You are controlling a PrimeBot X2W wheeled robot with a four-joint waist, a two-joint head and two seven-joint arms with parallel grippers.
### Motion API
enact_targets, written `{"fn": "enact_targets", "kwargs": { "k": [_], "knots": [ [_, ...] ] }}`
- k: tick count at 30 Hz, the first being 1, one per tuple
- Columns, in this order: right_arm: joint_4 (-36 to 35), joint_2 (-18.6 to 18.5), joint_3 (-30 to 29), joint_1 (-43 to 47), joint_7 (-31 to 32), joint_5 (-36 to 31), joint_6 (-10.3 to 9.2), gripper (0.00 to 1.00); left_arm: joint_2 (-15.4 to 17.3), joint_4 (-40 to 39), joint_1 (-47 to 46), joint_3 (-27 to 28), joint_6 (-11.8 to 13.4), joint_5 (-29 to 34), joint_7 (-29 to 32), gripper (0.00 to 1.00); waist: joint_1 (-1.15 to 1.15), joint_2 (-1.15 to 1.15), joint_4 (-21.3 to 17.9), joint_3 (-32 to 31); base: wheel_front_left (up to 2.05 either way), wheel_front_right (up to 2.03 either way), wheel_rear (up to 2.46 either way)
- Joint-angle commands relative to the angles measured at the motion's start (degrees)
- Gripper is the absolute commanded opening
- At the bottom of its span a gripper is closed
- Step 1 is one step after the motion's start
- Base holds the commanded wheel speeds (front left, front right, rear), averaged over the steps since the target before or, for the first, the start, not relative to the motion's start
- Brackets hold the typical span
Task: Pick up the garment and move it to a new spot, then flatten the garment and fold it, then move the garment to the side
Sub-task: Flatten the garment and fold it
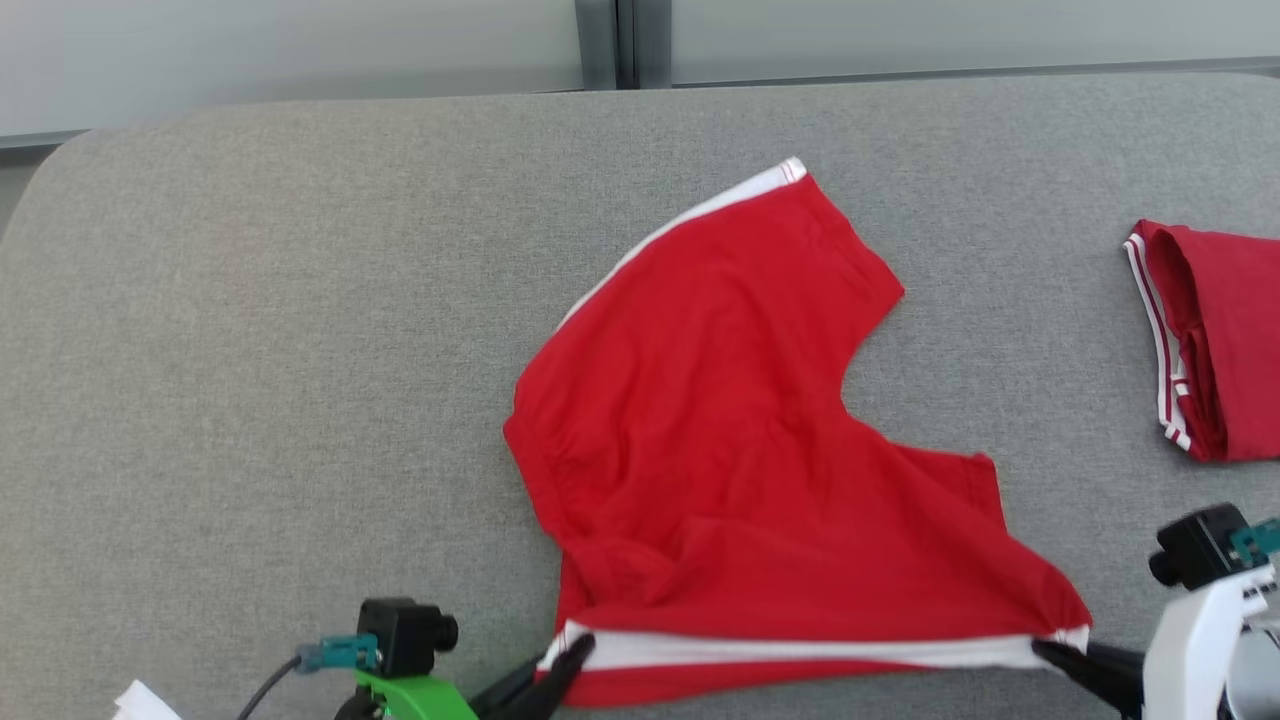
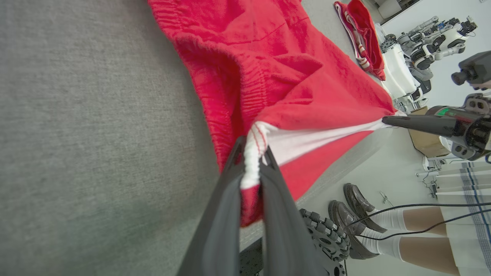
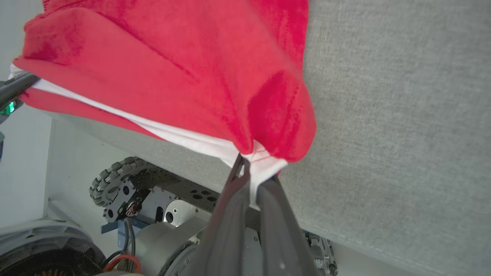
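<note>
The garment (image 1: pixel 740 420) is a pair of red shorts with white side stripes, spread on the grey table (image 1: pixel 250 350) with its near edge at the table's front. My left gripper (image 1: pixel 572 655) is shut on the left end of that white-striped edge, seen bunched between its fingers in the left wrist view (image 2: pixel 251 153). My right gripper (image 1: pixel 1045 650) is shut on the right end of the same edge, pinched close up in the right wrist view (image 3: pixel 253 172). The white band (image 1: pixel 810 650) is stretched taut between the two grippers. The garment (image 3: pixel 184 69) drapes away from the right fingers.
A second red garment (image 1: pixel 1215 340), folded, lies at the table's right edge. A person's shoes (image 2: pixel 351 226) and legs stand on the floor beside the table. The robot's wheeled base (image 3: pixel 119 184) sits under the table's front edge. Other robots (image 2: pixel 429 42) stand far off.
</note>
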Motion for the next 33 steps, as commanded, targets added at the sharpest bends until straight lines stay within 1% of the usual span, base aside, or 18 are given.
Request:
{"fn": "enact_targets", "kwargs": {
  "k": [1,4,6,8,11,16,19,21,22,26,27,30,33],
  "knots": [
    [-1.68,0.77,-2.26,2.92,1.93,0.64,-0.14,0.0,1.49,-1.56,1.62,-0.27,0.57,-0.67,1.2,0.0,0.01,0.0,0.07,-0.11,0.0,0.0,0.0],
    [-6.12,2.57,-6.45,7.16,5.34,-0.05,-0.13,0.0,3.05,-5.3,3.47,-0.35,1.86,-2.02,2.45,0.0,0.01,0.0,0.1,-0.16,0.0,0.0,0.0],
    [-9.79,3.62,-8.89,7.15,5.72,-1.75,-0.12,0.0,3.55,-7.61,4.44,0.75,2.16,-2.73,1.21,0.0,0.01,0.0,0.11,-0.14,0.0,0.0,0.0],
    [-12.2,4.49,-10.02,5.78,5.62,-3.57,-0.12,0.0,3.54,-9.62,4.71,2.16,2.14,-3.79,-0.14,0.0,0.01,0.0,0.26,-0.2,0.0,0.0,0.0],
    [-13.99,4.64,-9.02,0.8,5.61,-4.43,-0.12,0.0,3.71,-11.4,3.15,3.64,2.55,-4.78,-0.31,0.0,0.01,0.0,0.76,-0.13,0.0,0.0,0.0],
    [-10.02,2.71,-5.45,-10.77,5.51,-4.3,-0.09,0.0,1.41,-11.41,-1.51,5.73,2.64,-5.89,0.04,0.0,0.01,0.0,2.79,0.22,0.0,0.0,0.0],
    [-5.03,2.23,-2.73,-18.59,3.85,-5.47,-0.09,0.0,-1.05,-8.52,-5.53,6.23,3.63,-5.26,0.36,0.0,0.01,0.0,4.76,1.06,0.0,0.0,0.0],
    [-1.29,2.1,-0.94,-23.06,2.77,-6.03,-0.1,0.0,-3.97,-6.01,-8.02,6.68,4.28,-5.49,-0.19,0.0,0.01,0.0,6.34,1.98,0.0,0.0,0.0],
    [0.4,2.13,-0.09,-25.2,2.01,-6.44,-0.09,0.0,-4.94,-4.49,-9.2,6.84,4.61,-5.05,-0.62,0.0,0.01,0.0,6.95,2.37,0.0,0.0,0.0],
    [7.96,1.87,2.25,-32.66,-1.56,-8.03,-0.1,0.0,-10.89,1.46,-14.39,6.98,4.12,-4.61,-2.26,0.0,0.01,0.0,10.36,4.92,0.0,0.0,0.0],
    [9.99,1.75,2.79,-35.16,-3.45,-9.08,-0.09,0.0,-13.0,3.43,-15.99,7.03,3.81,-4.72,-2.91,0.0,0.01,0.0,11.42,5.98,0.0,0.0,0.0],
    [14.5,2.16,3.59,-39.72,-6.72,-10.25,-0.1,0.0,-16.63,7.86,-19.35,7.42,3.53,-4.06,-4.81,0.0,0.01,0.0,13.45,8.49,0.0,0.0,0.0],
    [18.15,2.45,5.01,-43.98,-8.6,-11.58,-0.1,0.0,-19.59,12.39,-22.06,7.68,4.23,-2.96,-6.9,0.0,0.01,0.0,15.28,10.92,0.0,0.0,0.0]
  ]
}}
